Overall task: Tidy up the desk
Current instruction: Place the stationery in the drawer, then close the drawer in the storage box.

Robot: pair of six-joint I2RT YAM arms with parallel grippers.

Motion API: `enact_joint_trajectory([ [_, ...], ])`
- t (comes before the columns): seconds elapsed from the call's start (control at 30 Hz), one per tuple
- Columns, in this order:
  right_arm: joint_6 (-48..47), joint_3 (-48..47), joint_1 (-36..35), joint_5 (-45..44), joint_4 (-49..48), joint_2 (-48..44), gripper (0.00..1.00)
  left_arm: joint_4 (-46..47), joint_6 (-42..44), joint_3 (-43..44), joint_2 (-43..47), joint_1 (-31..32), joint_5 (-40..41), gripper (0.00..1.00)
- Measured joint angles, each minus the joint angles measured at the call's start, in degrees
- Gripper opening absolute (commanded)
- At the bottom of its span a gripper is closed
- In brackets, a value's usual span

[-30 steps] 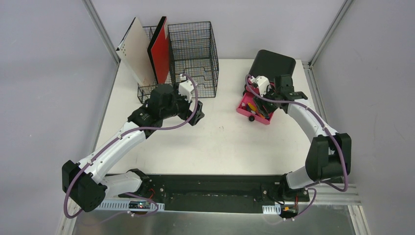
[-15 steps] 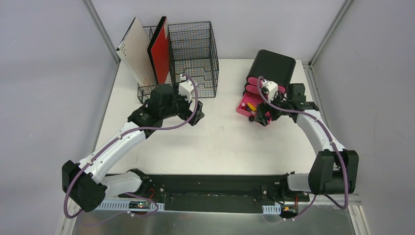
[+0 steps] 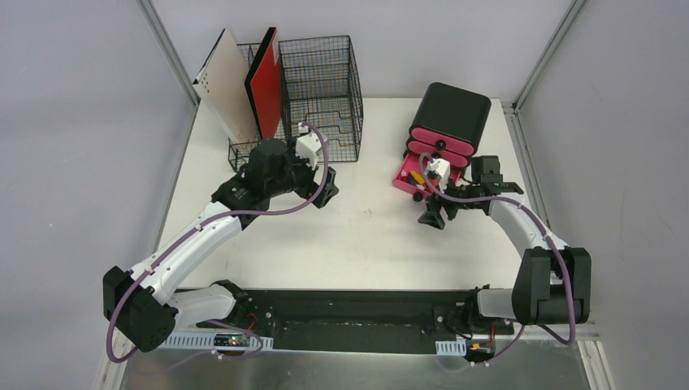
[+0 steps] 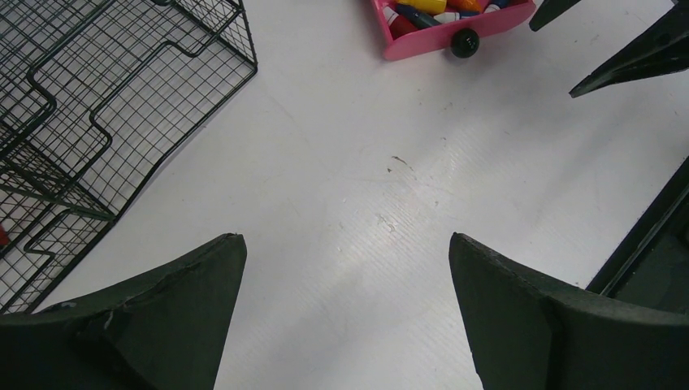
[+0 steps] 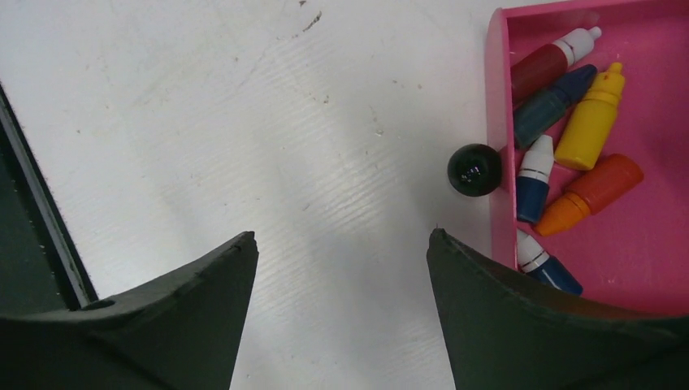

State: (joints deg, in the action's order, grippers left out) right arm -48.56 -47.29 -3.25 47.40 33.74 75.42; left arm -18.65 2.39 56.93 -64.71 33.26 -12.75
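The desk (image 3: 366, 236) is white. A black grid-mesh organizer (image 3: 321, 81) holds a red board (image 3: 265, 85) and a cream dotted board (image 3: 223, 81). The black box (image 3: 451, 106) has pink drawers (image 3: 443, 136); the open drawer (image 5: 650, 252) holds yellow, orange, blue and red bottles (image 5: 591, 122).

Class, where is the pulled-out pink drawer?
In the top view the drawer sits on the desk, right side, before the black box, by the right gripper.

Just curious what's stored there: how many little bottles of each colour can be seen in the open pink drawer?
blue bottles: 3
red bottle: 1
yellow bottle: 1
orange bottle: 1
Total in view: 6
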Motion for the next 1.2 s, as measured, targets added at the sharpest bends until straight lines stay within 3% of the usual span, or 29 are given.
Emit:
enact_joint_trajectory([
  [0.3,-4.37,0.04,-3.72,-11.21,-2.01,4.44,0.16,-0.02,0.0,0.0,-0.15,0.0,-0.02,0.99],
  [0.37,-5.07,-0.04,-5.4,-13.44,-2.16,5.75,0.0,-0.02,0.0,0.0,-0.15,0.0,0.0,0.98],
  [0.6,-5.38,-0.74,-9.01,-23.37,-5.84,10.12,0.0,-0.02,0.04,0.0,-0.15,0.0,0.0,0.98],
  [0.93,-4.92,-0.7,-11.58,-34.84,-18.25,14.19,0.0,-0.02,0.17,0.0,-0.15,0.0,0.0,0.99],
  [1.2,-2.47,-0.68,-12.33,-44.09,-27.74,18.99,0.18,-0.02,0.48,0.0,-0.2,0.0,0.02,0.99],
])
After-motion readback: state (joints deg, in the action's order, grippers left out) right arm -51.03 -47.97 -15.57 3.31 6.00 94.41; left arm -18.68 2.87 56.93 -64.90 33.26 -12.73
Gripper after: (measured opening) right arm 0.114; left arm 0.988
